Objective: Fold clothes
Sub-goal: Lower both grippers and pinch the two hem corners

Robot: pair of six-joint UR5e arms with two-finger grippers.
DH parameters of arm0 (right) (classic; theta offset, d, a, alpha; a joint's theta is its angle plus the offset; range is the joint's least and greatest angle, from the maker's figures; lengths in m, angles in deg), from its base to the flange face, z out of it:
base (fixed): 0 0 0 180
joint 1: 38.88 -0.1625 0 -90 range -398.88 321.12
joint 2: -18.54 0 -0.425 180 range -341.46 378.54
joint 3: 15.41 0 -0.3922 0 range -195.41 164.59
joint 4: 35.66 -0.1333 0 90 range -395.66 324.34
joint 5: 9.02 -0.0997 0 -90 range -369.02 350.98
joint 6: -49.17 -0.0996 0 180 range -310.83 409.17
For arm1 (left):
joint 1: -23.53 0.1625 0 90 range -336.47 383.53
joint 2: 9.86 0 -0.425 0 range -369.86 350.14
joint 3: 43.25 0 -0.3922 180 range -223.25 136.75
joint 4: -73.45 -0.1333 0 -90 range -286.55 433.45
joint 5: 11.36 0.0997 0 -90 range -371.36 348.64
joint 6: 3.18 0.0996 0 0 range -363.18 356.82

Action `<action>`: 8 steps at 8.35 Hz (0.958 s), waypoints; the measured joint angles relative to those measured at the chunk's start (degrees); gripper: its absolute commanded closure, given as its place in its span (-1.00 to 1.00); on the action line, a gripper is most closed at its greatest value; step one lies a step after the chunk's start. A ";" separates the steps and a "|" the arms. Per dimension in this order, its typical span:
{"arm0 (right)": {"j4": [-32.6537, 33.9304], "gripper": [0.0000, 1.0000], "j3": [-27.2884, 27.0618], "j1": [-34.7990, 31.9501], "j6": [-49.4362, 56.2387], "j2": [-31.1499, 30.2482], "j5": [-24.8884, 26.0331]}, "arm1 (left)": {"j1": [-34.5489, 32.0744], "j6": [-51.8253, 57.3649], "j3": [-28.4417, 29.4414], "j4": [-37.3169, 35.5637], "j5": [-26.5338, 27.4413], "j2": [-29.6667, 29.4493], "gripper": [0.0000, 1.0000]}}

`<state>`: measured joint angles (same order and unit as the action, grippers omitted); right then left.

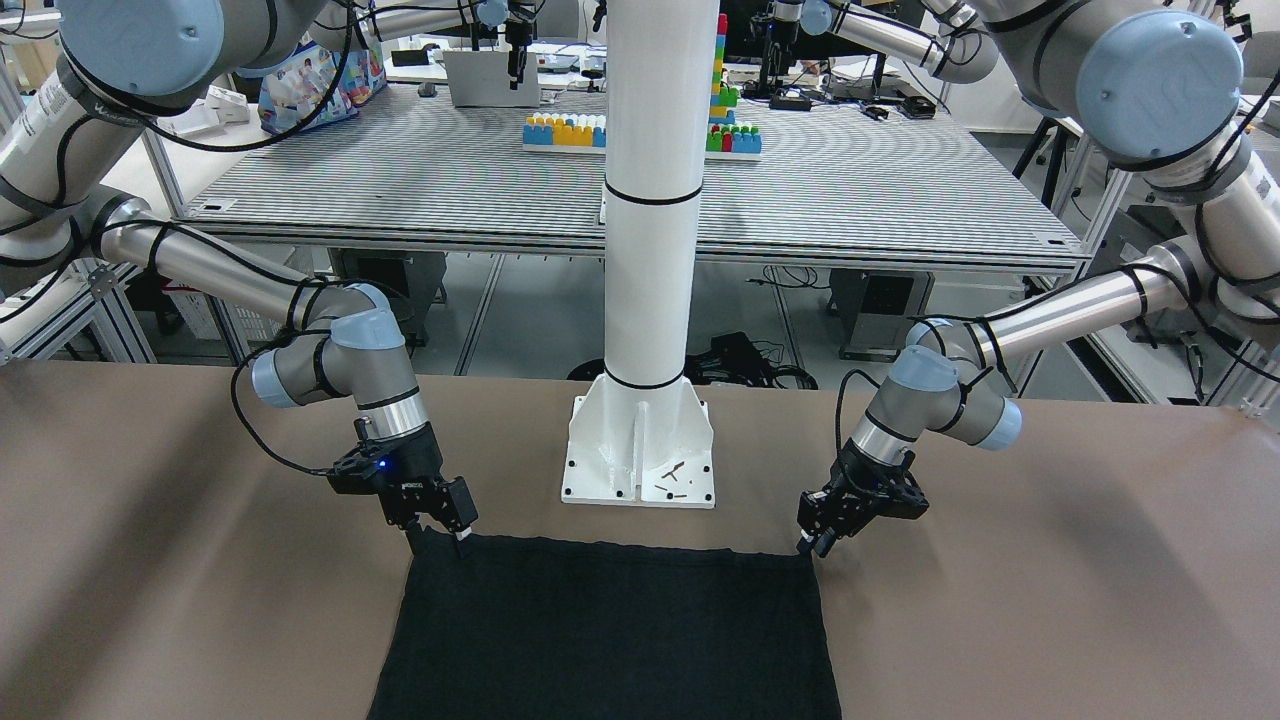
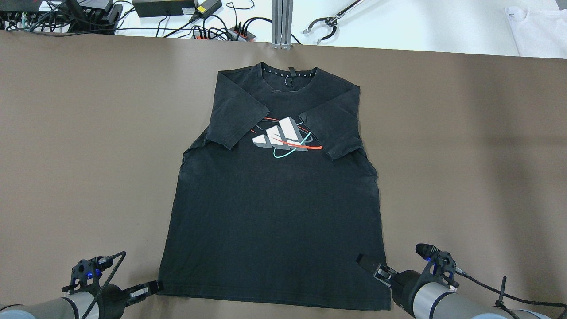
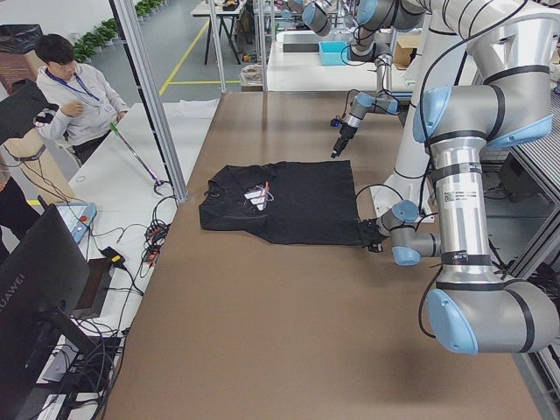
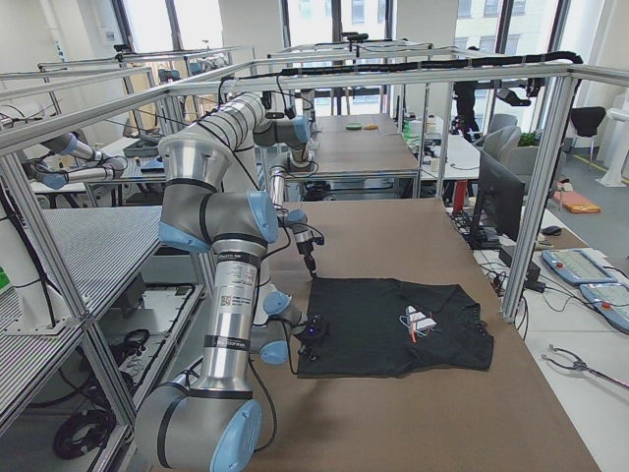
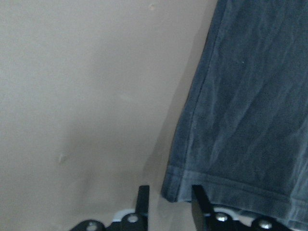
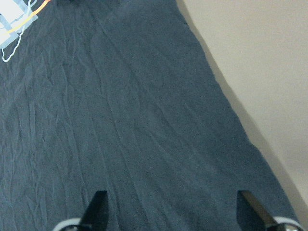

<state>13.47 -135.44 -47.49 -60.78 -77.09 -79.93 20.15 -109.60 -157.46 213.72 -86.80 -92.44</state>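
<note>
I see the black T-shirt [image 2: 270, 212] flat at mid-table [image 2: 465, 155], its long axis running up the overhead frame, hem lowest. The left gripper [image 2: 154, 288], lower left, has narrowly parted jaws straddling a hem corner. The right gripper [image 2: 370, 268], lower right, hangs wide open over fabric. The sleeves [image 2: 237, 110] are folded over the logo [image 2: 283, 135].

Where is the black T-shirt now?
Overhead view: the T-shirt lies flat at centre, collar away from the robot, hem corners near the left hand and right hand.
</note>
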 measured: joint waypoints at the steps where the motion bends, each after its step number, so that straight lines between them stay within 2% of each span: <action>1: 0.00 -0.89 0.03 0.00 0.00 0.00 -0.01 | 0.25 -0.01 -0.02 -0.03 0.27 -0.05 0.30; 7: 0.00 -0.89 0.11 0.00 0.00 -0.06 -0.02 | 0.87 -0.01 0.29 -0.09 1.21 -0.29 0.30; 8: 0.00 -0.89 0.11 0.00 0.00 -0.07 -0.02 | 0.89 -0.01 0.38 -0.09 1.24 -0.38 0.37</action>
<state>13.47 -135.33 -47.49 -60.78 -77.16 -79.95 21.04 -109.62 -157.08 213.64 -85.56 -92.82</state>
